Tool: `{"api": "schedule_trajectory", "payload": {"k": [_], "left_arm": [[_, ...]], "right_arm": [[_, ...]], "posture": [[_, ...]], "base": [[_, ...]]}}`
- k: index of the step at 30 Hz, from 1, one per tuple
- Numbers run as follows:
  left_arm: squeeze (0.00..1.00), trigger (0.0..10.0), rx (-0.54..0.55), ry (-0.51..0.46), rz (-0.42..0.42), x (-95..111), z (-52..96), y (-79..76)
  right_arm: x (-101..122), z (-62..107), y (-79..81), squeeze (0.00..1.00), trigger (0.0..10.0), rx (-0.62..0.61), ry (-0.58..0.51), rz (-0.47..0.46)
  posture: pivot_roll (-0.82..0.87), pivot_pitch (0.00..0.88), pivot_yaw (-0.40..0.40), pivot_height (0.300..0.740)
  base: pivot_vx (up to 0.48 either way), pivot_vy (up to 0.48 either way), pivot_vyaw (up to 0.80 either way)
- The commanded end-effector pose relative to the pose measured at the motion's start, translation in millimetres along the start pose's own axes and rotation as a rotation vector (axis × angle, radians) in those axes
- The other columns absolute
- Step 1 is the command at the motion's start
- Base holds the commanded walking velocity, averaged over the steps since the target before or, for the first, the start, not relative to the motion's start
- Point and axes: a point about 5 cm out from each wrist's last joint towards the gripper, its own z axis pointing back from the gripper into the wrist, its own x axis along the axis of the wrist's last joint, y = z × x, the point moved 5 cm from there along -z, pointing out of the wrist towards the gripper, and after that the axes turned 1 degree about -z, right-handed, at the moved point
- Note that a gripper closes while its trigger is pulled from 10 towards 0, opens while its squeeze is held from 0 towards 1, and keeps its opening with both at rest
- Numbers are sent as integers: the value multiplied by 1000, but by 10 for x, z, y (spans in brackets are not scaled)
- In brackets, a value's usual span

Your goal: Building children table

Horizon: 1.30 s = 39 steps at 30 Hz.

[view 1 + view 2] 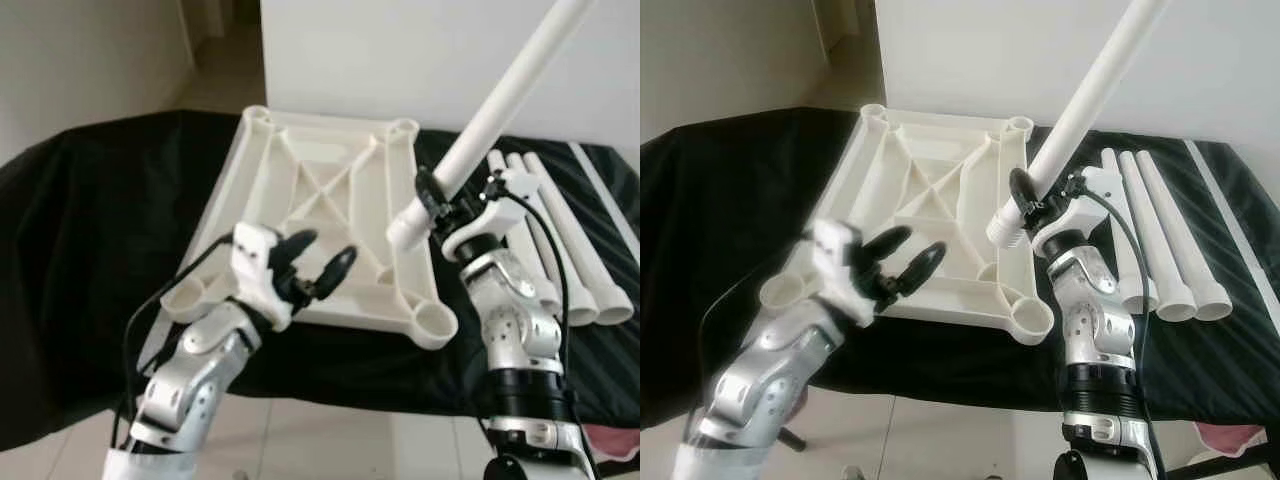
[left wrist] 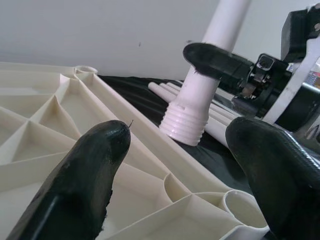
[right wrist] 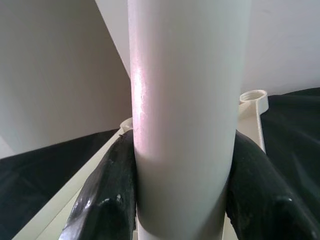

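black cloth [image 1: 80,220] covers the table; upturned white tabletop [image 1: 320,210] lies there. right gripper [image 1: 440,200], jaws clamped on a leg [image 1: 500,100], holds it tilted above. left gripper [image 1: 320,265] jaws apart. 3 legs [image 1: 1160,240] lie beside.

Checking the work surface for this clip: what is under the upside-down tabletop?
The tabletop lies ribbed side up on a black cloth. Three spare legs lie on the cloth beside it. Whatever the cloth covers is hidden.

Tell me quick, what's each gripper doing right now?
Left gripper: open, holding nothing, over the tabletop.
Right gripper: closed on a table leg.
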Motion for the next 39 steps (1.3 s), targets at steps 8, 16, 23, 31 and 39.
{"api": "schedule_trajectory", "payload": {"k": [8, 16, 23, 31, 39], "left_arm": [[0, 10000, -157, -42, 91, 25, -244, -357], [0, 10000, -144, 19, 30, -109, -359, -372], [0, 10000, -64, 68, -2, -136, -395, -261], [0, 10000, -114, 78, -21, -108, -395, -298], [0, 10000, -67, 99, -29, -127, -363, -210]], "right_arm": [[73, 68, -92, 0, 10000, -52, -42, -1], [135, 101, -171, 0, 10000, -107, -70, 5], [123, 145, -212, 0, 10000, -136, -73, -4], [148, 151, -192, 0, 10000, -133, -87, -14], [148, 170, -168, 0, 10000, -124, -83, -21]], "posture": [[-23, 0, -37, 740], [-28, 6, -25, 740], [-24, 12, -16, 740], [-20, 23, -20, 740], [-21, 21, -24, 740]], "base": [[0, 0, 0], [0, 0, 0], [0, 0, 0], [0, 0, 0], [0, 0, 0]]}}
